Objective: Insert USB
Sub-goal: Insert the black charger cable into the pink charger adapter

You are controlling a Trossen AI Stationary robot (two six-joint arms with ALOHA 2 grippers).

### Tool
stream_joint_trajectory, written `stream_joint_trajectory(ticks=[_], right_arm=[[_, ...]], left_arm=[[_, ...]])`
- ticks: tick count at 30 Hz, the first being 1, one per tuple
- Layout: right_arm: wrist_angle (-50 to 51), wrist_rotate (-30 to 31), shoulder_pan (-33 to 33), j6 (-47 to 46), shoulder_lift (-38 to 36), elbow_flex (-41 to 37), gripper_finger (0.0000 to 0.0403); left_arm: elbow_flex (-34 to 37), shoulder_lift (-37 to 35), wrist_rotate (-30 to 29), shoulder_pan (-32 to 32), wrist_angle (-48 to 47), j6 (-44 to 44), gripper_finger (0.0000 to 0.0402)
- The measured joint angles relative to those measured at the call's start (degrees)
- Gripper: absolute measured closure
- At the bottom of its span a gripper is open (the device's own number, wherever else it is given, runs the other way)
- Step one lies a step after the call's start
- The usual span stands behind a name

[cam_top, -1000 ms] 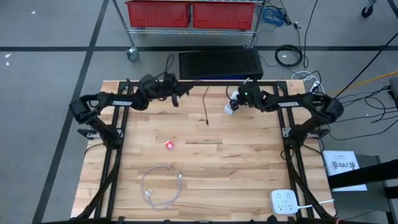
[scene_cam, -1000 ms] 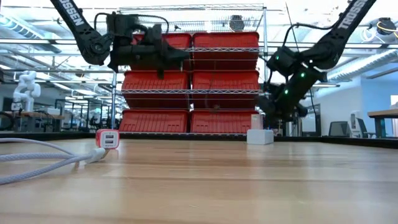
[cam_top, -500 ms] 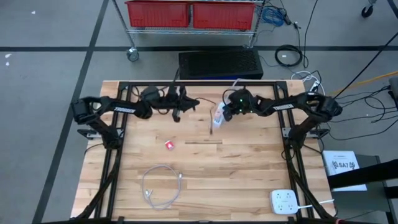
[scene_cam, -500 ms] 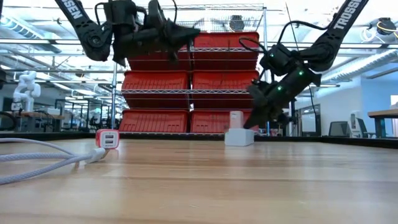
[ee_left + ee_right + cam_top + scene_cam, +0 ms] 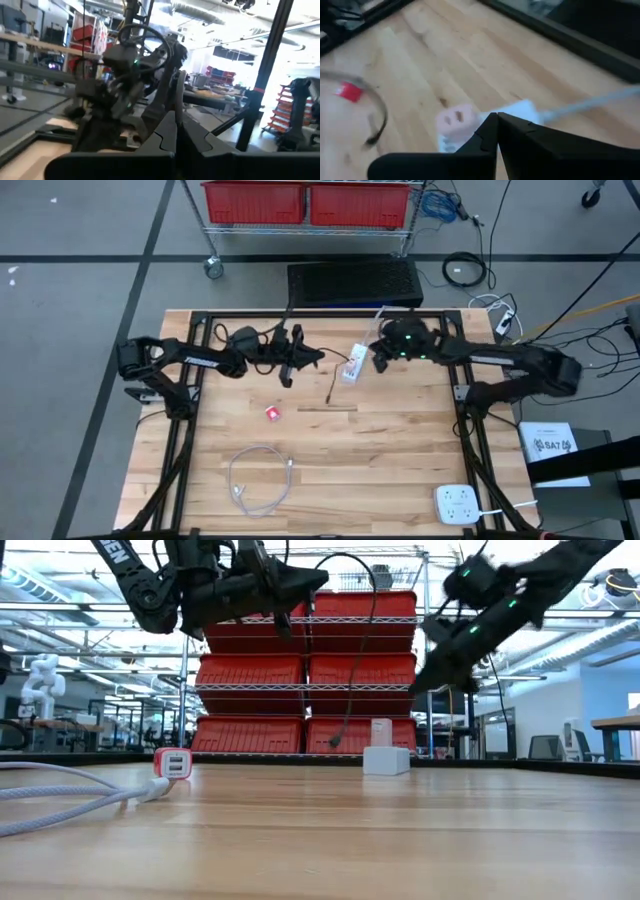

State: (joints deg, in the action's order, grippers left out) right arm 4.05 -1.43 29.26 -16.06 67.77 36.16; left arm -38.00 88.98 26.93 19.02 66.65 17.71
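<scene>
My left gripper is shut on a black cable above the table's middle, toward the far edge. The cable arches up from the gripper and its free plug end hangs just above the table. A white adapter with a white cord rests on the table a little to the right; it also shows in the low view and the right wrist view. My right gripper is shut and empty, raised above and to the right of the adapter. My left gripper pinches the black cable between its two shut fingers, which lie level and point toward the table's right. The cable rises from the fingertips, loops over and hangs slack, lifted clear of the table.
A red USB charger stands left of centre, also in the low view. A coiled white cable lies near the front left. A white power strip lies at the front right corner. A black case sits beyond the far edge.
My right gripper has slid the white adapter along the table toward the left, then risen clear of it and drawn back right. My left gripper has gone toward the table's right with the black cable, whose free end now hangs next to the adapter.
</scene>
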Motion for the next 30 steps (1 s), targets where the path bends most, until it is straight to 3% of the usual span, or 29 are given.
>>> stream_joint_trajectory(ticks=[4, 6, 9, 12, 17, 24, 30], right_arm=[[6.88, 7.70, 0.31, -0.93, -6.04, -2.20, 0.0403], [2.43, 10.77, 0.01, -3.24, -5.92, -5.75, 0.0403], [-13.07, 13.25, -0.04, -5.14, -2.72, -12.34, 0.0403], [-26.87, 12.95, 0.90, -5.66, 2.71, -15.47, 0.0403], [-35.53, 12.15, 3.02, -2.09, 14.53, -13.03, 0.0403], [-34.91, 7.46, 4.76, 3.11, 27.55, -4.18, 0.0403], [-34.53, 2.58, 3.93, 0.44, 32.05, -2.29, 0.0403]], left_arm=[[-2.24, 3.84, -0.38, -0.94, 0.06, -0.30, 0.0396], [-4.36, 6.72, 0.17, -1.48, 0.32, -0.44, 0.0396], [-7.21, 10.26, 1.45, -1.87, 1.56, -0.37, 0.0396], [-9.07, 11.64, 2.89, -1.92, 3.11, -0.04, 0.0396], [-10.12, 11.74, 4.24, -1.73, 3.06, -0.41, 0.0396], [-10.04, 12.64, 4.40, -1.16, -1.63, -3.64, 0.0396], [-9.29, 15.51, 4.25, -0.11, -1.10, -4.56, 0.0396]])
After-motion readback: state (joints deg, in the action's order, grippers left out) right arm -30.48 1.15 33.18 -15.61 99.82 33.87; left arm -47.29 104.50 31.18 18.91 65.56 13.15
